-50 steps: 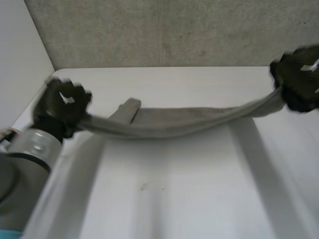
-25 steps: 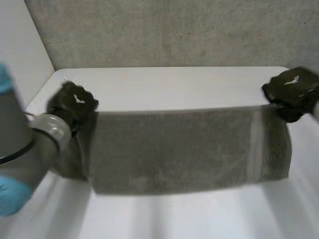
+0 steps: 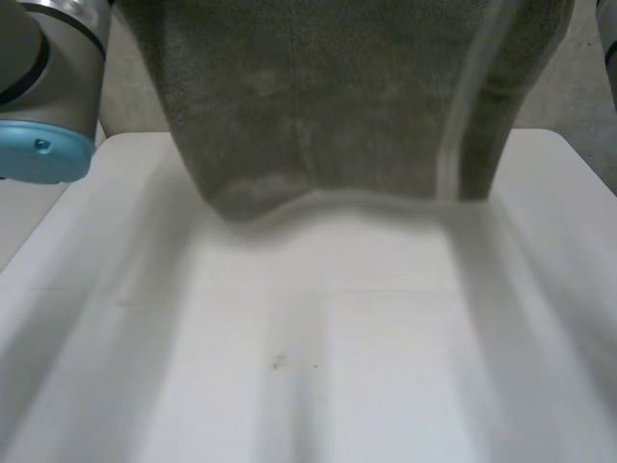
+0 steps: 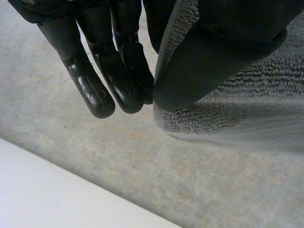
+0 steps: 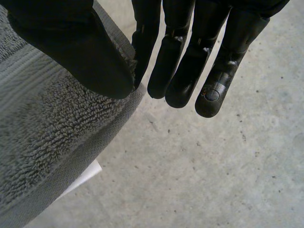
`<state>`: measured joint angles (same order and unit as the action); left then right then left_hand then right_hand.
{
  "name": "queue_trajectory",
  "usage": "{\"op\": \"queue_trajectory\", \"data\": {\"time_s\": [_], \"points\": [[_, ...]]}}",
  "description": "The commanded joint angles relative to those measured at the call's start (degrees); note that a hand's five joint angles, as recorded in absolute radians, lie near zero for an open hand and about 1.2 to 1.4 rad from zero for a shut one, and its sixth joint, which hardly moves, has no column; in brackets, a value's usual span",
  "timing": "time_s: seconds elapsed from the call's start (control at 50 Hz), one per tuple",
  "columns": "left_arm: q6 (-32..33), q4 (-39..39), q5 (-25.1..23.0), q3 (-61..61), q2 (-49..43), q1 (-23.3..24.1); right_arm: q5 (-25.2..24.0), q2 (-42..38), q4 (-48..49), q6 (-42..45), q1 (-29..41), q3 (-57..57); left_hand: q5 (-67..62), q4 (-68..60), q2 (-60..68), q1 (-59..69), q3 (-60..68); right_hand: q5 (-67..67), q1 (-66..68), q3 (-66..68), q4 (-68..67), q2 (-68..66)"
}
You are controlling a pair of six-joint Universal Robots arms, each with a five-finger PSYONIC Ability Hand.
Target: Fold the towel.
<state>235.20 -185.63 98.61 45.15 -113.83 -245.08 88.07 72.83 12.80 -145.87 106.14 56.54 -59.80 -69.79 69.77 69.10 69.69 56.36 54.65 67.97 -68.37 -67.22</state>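
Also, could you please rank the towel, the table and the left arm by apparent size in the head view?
Largest: table.
Next: towel, though it hangs near the camera, which inflates it.
Smallest: left arm, cut off by the view's edge, so its rank is unsure.

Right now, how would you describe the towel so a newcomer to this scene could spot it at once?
Over the white table, a grey terry towel hangs like a curtain, pinched at the top by the left hand and right hand. It is the only cloth here, with a paler band down one side.
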Motion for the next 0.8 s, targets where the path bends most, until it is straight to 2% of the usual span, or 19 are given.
{"op": "queue_trajectory", "data": {"time_s": [0.02,0.04,0.08,0.1,0.14,0.16,0.2,0.26,0.3,0.42,0.46,0.58,0.62,0.64,0.68,0.8], "points": [[-0.44,-3.42,1.06,20.72,8.26,0.12,-4.21,6.61,0.91,-2.75,-0.32,16.28,-10.2,-10.21,10.23,10.9,10.31,13.64,25.35,12.03,-11.63,-12.78],[-0.44,-3.43,1.06,20.77,8.27,0.12,-4.22,6.62,0.91,-2.76,-0.32,16.32,-10.2,-10.21,10.23,10.9,10.31,13.64,25.35,12.03,-11.63,-12.78],[-0.36,-5.79,1.06,31.52,9.85,0.3,-7.02,8.81,1.09,-2.76,-0.41,24.97,-10.2,-10.21,10.23,10.9,10.31,13.64,25.35,12.03,-11.63,-12.78],[-0.35,-5.8,1.06,31.58,9.85,0.3,-7.04,8.82,1.09,-2.76,-0.41,25.02,-10.2,-10.21,10.23,10.9,10.31,13.64,25.35,12.03,-11.63,-12.78],[-0.18,-9.47,1.06,42.08,10.03,0.56,-10.71,9.69,1.09,-2.32,-0.5,33.24,-10.2,-10.21,10.23,10.9,10.31,13.64,25.35,12.03,-11.63,-12.78],[-0.18,-9.49,1.06,42.13,10.03,0.56,-10.73,9.7,1.09,-2.32,-0.5,33.28,-10.2,-10.21,10.23,10.9,10.31,13.64,25.35,12.03,-11.63,-12.78],[0.08,-14.56,1.06,51.49,9.16,0.83,-14.22,9.79,1.18,-1.97,-1.37,40.45,-10.2,-10.21,10.23,10.9,10.31,13.64,25.35,12.03,-11.63,-12.78],[0.52,-16.96,1.06,55.31,8.45,0.92,-15.65,9.79,1.09,-1.61,-2.26,43.65,-10.2,-10.21,10.23,10.9,10.31,13.64,25.35,12.03,-11.63,-12.78],[0.61,-19.5,1.41,60.39,4.6,0.92,-17.66,8.83,0.39,-0.39,-3.83,48.55,-10.2,-10.21,10.23,10.9,10.31,13.64,25.35,12.03,-11.63,-12.78],[0.44,-18.19,1.41,63.66,0.19,1.09,-17.67,4.78,-0.32,4.19,-3.93,52.18,-10.2,-10.21,10.23,10.9,10.31,13.64,25.35,12.03,-11.63,-12.78],[-0.17,-15.13,1.23,64.63,-0.69,1.7,-17.23,2.67,-1.45,7.69,-4.45,52.18,-10.2,-10.21,10.23,10.9,10.31,13.64,25.35,12.03,-11.63,-12.78],[-0.44,-13.1,0.44,64.54,-0.25,1.88,-17.23,2.49,-1.64,8.76,-5.6,51.39,-10.2,-10.21,10.23,10.9,10.31,13.64,25.35,12.03,-11.63,-12.78],[-0.44,-13.18,0.27,64.45,0.71,1.1,-17.14,2.58,-1.46,8.76,-6.91,51.04,6.0,5.98,-5.96,-5.29,-5.88,13.64,25.35,12.03,-11.63,-12.78],[-0.44,-13.18,0.27,64.45,0.71,1.09,-17.14,2.58,-1.46,8.76,-6.91,51.03,6.1,6.08,-6.06,-5.39,-5.98,13.64,25.35,12.03,-11.63,-12.78],[-0.44,-13.18,-0.43,64.71,1.59,0.48,-16.97,2.4,-1.37,8.5,-8.05,50.95,27.38,27.36,-27.34,-26.67,-27.26,13.64,25.35,12.03,-11.63,-12.78],[-0.79,-13.1,-2.02,65.51,3.88,-1.63,-16.44,2.31,-1.28,7.0,-10.08,50.86,30.83,30.81,-30.79,-30.12,-30.71,13.64,25.35,12.03,-11.63,-12.78]]}}
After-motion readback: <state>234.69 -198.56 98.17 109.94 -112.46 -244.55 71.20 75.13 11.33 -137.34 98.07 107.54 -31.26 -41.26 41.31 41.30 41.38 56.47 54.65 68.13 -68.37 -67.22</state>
